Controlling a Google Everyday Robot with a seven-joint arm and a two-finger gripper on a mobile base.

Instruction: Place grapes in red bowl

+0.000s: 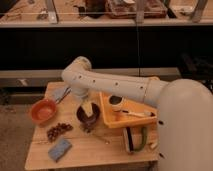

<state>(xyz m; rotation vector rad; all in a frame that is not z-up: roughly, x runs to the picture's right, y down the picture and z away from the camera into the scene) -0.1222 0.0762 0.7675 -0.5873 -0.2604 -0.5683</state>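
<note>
The red bowl (pixel 43 111) sits on the left side of the wooden table (pixel 107 152), with a lighter orange inside that holds nothing. The grapes (pixel 58 131), a dark reddish-purple cluster, lie on the table just in front and to the right of it. My arm bends at its elbow above the back of the table and reaches down. My gripper (pixel 88 113) hangs over the dark brown bowl (pixel 82 118) at the table's middle, to the right of the grapes and apart from them.
A blue-grey sponge (pixel 59 149) lies at the front left. A yellow-orange tray (pixel 131 121) with a dark cup (pixel 116 102) stands to the right of the dark bowl. A green-handled object (pixel 135 139) lies at the front right. A grey metal item (pixel 61 93) lies at the back left.
</note>
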